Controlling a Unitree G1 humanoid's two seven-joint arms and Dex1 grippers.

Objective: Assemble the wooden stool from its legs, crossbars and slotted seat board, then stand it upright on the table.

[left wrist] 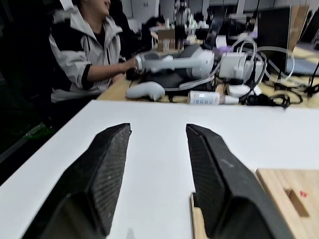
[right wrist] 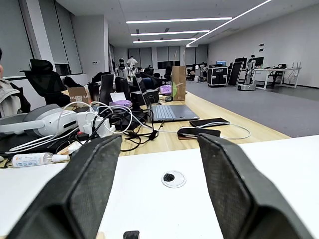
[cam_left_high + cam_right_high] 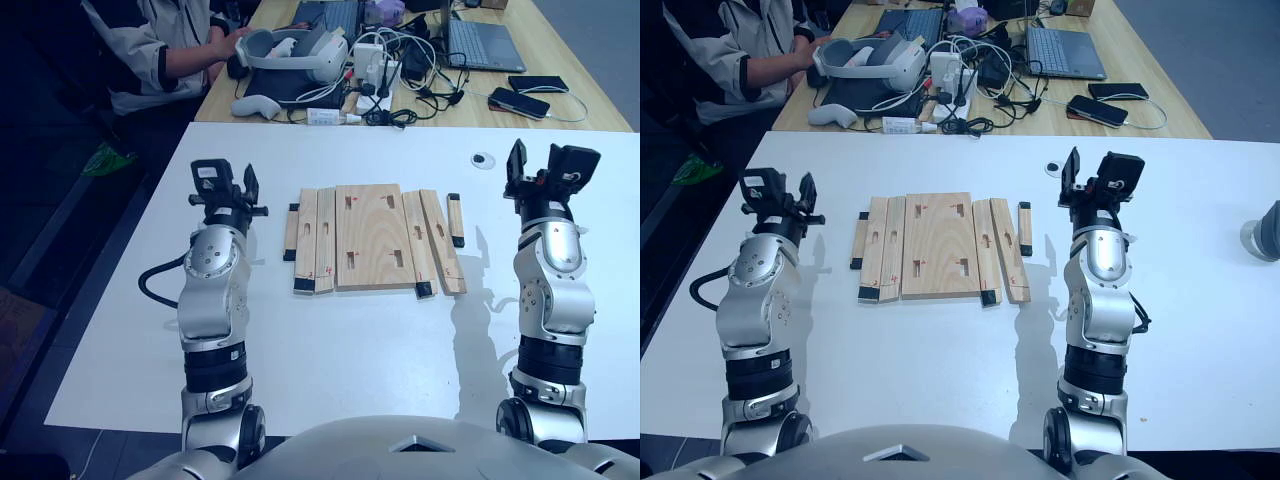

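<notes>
Squarely between the left gripper (image 1: 157, 129) and right gripper (image 2: 159, 137), both spread apart, lie the stool parts (image 3: 374, 238).

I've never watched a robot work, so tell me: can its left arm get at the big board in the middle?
Probably yes: the left gripper is open close by, and only three narrow pieces lie between it and the board.

Pale wood is lying on a white table (image 3: 300, 340).
The seat board (image 3: 374, 235) is showing light tan grain with small red marks; the legs (image 3: 306, 240) are wearing black end caps; the left end effector (image 1: 158, 128) and right end effector (image 2: 158, 138) are showing black, finely dotted texture.
</notes>
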